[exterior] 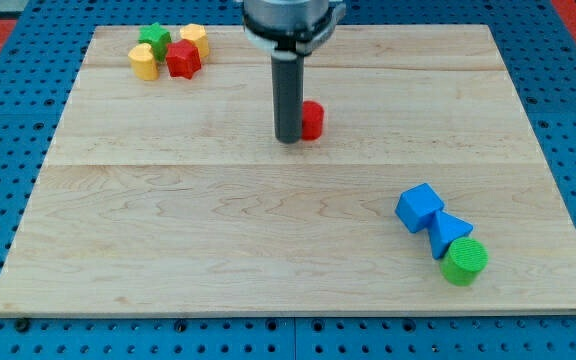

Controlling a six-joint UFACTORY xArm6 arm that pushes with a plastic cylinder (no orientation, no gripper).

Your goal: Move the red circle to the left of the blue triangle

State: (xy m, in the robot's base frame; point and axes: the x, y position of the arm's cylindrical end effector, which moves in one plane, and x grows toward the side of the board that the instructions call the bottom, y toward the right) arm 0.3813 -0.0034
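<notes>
In the single camera view we have the pale wooden worktop (268, 250) lying on a blue pegboard, and our dark rod comes down from the top of the view so that my tip (288, 139) rests on the wood a little far of the board's middle. We carry no jaws at all, only this rod, so nothing is spread, pressed together or pinching. The small red circle block (312, 120) sits just right of my tip, touching it or very nearly so; the rod covers its left edge, so we cannot tell which. The blue triangle block (450, 232) lies well apart, near and to the right, wedged between a blue cube-like block (419, 208) on its far-left side and a green round block (464, 260) on its near-right side, the three touching in a diagonal row. The relation that matters is this: the red circle lies on the right of my tip, and its goal lies further right and nearer, so we judge a push to the right and toward the near edge suits the present contact side. At the far left a green star-like block (153, 39), a red block (183, 59) and two yellow blocks (143, 62) (194, 38) cluster together, their exact shapes hard to make out.
</notes>
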